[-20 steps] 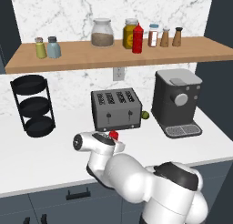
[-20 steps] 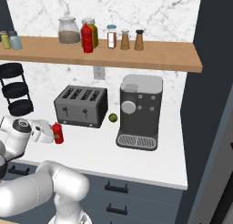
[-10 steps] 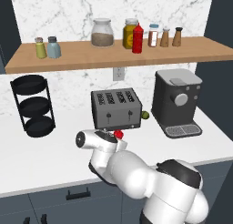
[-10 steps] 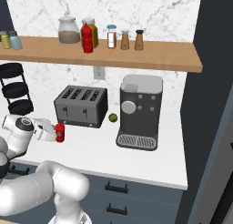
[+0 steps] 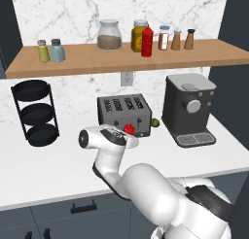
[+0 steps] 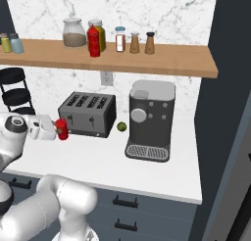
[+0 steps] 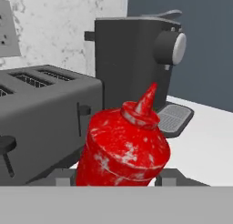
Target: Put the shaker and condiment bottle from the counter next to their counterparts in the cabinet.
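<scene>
Along the cabinet [image 5: 126, 60], a brown-filled jar [image 5: 109, 35] stands mid-board; above the worktop [image 6: 147, 171] the gripper [image 6: 58, 131] clasps the condiment bottle [image 7: 122, 148].

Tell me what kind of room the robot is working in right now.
A rendered kitchen, by the look of it: a toaster and coffee machine on a white counter, with jars and bottles on a wooden shelf against marble.

Counts, shelf and counter

Two red bottles: one on the shelf [image 5: 146, 41], one in the gripper [image 6: 61, 129]. Two small shakers [image 5: 43, 51] [image 5: 57, 50] at the shelf's left; two jars [image 5: 109, 35] [image 5: 138, 34]; three spice shakers [image 5: 164, 37] [image 5: 176, 40] [image 5: 189, 39]; one toaster [image 5: 123, 114]; one coffee machine [image 5: 187, 108]; one black rack [image 5: 35, 112]; one lime [image 6: 121, 126].
</scene>
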### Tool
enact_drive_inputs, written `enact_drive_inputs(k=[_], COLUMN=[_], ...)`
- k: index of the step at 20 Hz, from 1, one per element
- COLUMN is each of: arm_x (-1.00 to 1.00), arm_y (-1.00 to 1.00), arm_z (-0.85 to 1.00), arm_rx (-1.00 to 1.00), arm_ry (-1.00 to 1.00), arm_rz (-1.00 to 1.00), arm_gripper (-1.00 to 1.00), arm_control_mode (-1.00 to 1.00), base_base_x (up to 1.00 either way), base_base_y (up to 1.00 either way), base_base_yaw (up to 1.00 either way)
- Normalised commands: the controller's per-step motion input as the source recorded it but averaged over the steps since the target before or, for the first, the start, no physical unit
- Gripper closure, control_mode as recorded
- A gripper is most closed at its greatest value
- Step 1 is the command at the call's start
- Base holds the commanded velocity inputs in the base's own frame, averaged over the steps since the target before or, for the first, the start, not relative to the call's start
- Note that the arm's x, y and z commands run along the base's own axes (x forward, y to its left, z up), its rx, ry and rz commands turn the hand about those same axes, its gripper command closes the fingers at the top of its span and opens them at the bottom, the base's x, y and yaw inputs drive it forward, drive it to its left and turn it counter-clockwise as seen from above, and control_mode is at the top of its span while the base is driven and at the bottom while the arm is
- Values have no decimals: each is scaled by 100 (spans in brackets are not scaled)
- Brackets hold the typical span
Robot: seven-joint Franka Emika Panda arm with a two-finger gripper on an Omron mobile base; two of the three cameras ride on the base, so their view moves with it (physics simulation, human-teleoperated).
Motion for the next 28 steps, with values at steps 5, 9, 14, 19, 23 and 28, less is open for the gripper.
enact_drive_inputs(k=[5, 9, 14, 19, 23, 28], arm_x=[-19, -13, -31, -23, -35, -41], arm_y=[-19, -3, 0, 0, 0, 0], arm_z=[78, 74, 80, 96, 97, 95], arm_rx=[0, -2, -5, -7, -8, -8], arm_ry=[0, 0, -3, -5, -4, -6], arm_rz=[10, 6, 7, 1, 3, 2], arm_gripper=[100, 100, 100, 100, 100, 100], arm_control_mode=[-100, -100, -100, -100, -100, -100], base_base_x=[0, 0, 0, 0, 0, 0], base_base_y=[0, 0, 0, 0, 0, 0], base_base_yaw=[0, 0, 0, 0, 0, 0])
